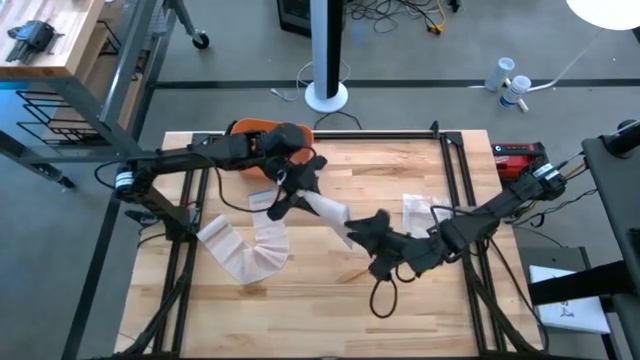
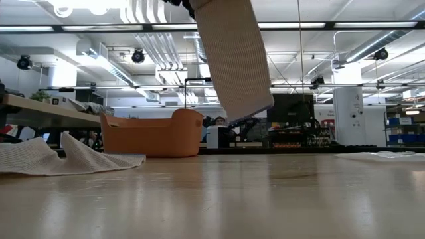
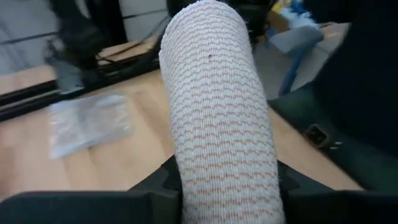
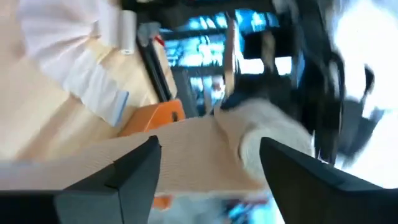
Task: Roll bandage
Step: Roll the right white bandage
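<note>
While the bandage point(image 1: 322, 207) is held in the air by the left arm alone above the middle of the table point(image 1: 330, 290), the main risk is judged to be slippage. The left gripper point(image 1: 292, 182) is seen closed on one end of the lifted strip, with the weave pinched between its fingers in the left wrist view. The right gripper point(image 1: 372, 238) appears open near the other end, its fingers wide apart.

The long loose tail point(image 1: 245, 252) is left trailing on the wood near the table's left side.

- If tension is lacking, the roll could be wound slack or crooked.
- If pulled too hard, an end could be dragged free.
- The tail may be snagged or twisted.
</note>
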Motion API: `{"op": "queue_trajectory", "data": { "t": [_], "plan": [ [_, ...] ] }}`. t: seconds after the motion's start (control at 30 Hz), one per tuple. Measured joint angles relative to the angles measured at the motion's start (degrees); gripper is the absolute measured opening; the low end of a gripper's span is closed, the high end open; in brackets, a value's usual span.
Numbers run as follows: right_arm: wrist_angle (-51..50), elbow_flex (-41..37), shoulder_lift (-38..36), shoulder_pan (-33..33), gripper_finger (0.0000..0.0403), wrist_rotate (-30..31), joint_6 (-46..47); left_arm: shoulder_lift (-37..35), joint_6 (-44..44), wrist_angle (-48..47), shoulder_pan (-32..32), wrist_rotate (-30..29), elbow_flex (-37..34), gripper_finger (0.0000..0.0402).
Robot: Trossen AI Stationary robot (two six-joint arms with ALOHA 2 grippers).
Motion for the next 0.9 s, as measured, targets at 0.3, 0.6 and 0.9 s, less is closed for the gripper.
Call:
{"op": "queue_trajectory", "data": {
  "t": [0.3,0.6,0.9],
  "plan": [
    [-10.4,0.0,-5.7,0.5,0.0281,1.9,36.8,-1.3,0.2,-1.4,0.5,-18.5,-2.2,0.01],
    [-10.6,0.7,-12.4,-0.3,0.0269,-9.8,51.5,-1.4,-3.4,1.7,-0.4,-25.4,-4.2,0.0096],
    [-6.6,-0.3,-8.6,-5.8,0.0284,-12.6,55.4,-0.8,-4.0,2.6,-5.1,-30.7,-5.2,0.0097]
  ]
}}
